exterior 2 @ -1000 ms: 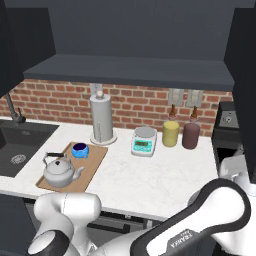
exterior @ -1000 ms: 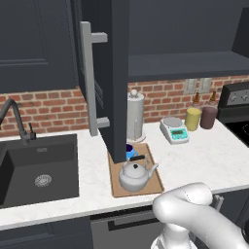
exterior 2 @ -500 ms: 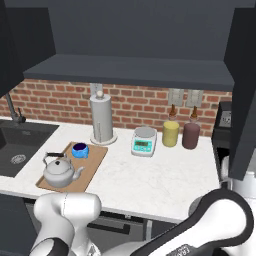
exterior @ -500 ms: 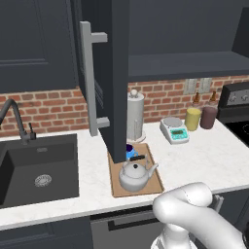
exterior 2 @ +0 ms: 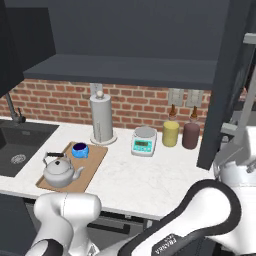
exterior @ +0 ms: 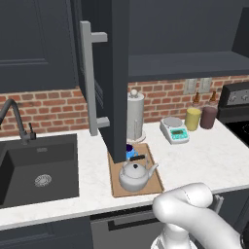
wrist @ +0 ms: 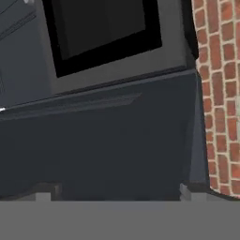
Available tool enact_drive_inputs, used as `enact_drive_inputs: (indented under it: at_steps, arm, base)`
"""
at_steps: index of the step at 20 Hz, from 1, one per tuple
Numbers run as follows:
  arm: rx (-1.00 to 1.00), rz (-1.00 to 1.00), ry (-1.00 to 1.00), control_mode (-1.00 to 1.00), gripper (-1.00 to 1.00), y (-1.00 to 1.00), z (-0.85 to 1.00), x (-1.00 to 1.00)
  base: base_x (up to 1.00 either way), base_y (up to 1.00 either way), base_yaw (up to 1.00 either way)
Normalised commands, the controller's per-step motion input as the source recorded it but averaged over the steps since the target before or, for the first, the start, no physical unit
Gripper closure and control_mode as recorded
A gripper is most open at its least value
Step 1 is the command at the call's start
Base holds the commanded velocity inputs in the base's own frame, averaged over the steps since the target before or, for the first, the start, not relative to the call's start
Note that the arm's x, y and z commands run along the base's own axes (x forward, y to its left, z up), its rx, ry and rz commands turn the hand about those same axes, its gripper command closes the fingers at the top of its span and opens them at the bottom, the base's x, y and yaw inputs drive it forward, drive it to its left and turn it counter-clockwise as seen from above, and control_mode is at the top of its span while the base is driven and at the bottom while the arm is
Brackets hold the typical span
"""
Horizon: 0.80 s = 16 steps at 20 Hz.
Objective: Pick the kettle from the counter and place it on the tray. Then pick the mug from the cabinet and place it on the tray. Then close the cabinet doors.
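Kettle (exterior: pixel 134 175) and mug (exterior 2: pixel 79 150) sat on the tray (exterior 2: pixel 88 172); cabinet doors (exterior: pixel 118 78) stood open, unclosed. Gripper state: impossible to tell.

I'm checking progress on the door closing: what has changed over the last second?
The right cabinet door swung toward closing and the robot's arm shifted at the right of the right base view. The kettle and mug stayed on the tray, and the cabinet doors remain open.

Kettle (exterior: pixel 134 175) and mug (exterior: pixel 130 153) on tray (exterior: pixel 154 182), mug behind kettle
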Motion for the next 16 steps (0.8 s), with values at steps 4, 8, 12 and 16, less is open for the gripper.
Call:
enact_drive_inputs:
  at_steps: [4, 8, 12, 16]
  arm:
    - [-0.23, 0.00, 0.26, -1.00, -1.00, 0.62, 0.53, 0.28]
    - [-0.22, 0.00, 0.27, -1.00, -1.00, 0.51, 0.51, 0.29]
    - [-0.22, -0.01, 0.29, -1.00, -1.00, 0.53, 0.45, 0.30]
    - [-0.21, 0.00, 0.30, -1.00, -1.00, 0.52, 0.42, 0.32]
  base:
    - [0.00, 0.00, 0.00]
    - [0.00, 0.00, 0.00]
    - [0.00, 0.00, 0.00]
    - [0.00, 0.00, 0.00]
